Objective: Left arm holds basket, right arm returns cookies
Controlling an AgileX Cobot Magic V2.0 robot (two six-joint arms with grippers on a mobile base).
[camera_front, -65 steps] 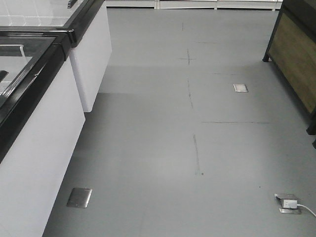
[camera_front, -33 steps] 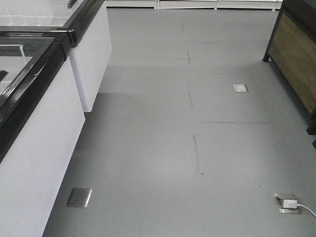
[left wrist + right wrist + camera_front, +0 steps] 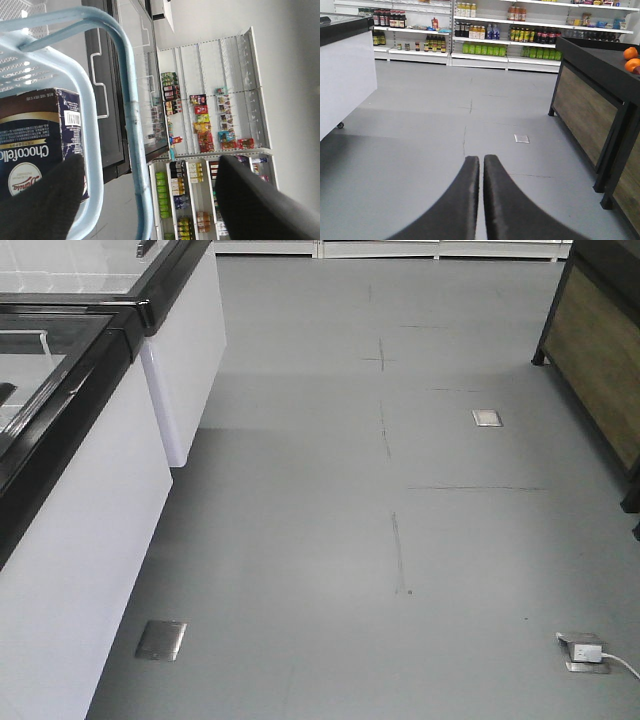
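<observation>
One grey floor (image 3: 320,540) is filling most of the front view. Two white freezer chests (image 3: 70,570) with black rims are lining its left edge, and a black stand (image 3: 595,350) with wood panels is standing at its right edge. Shelves (image 3: 485,35) of bottles are running along the far wall in my right wrist view. In my left wrist view the light blue basket (image 3: 95,170) is showing close up, and its hoop handle (image 3: 131,100) is passing between the fingers of my left gripper (image 3: 150,167), which are standing wide apart; I cannot tell whether either is touching it. The cookie box (image 3: 35,125) is lying inside the basket, against its rim, with one finger (image 3: 40,205) hiding its lower corner. My right gripper (image 3: 481,162) is reaching out over the floor, its fingers pressing together with nothing between them. Two oranges (image 3: 630,53) are sitting at the right edge of the stand's top. Two metal plates (image 3: 161,639) are lying flush in the floor, and a white plug (image 3: 590,651) is sitting in a socket near its lower right corner.
</observation>
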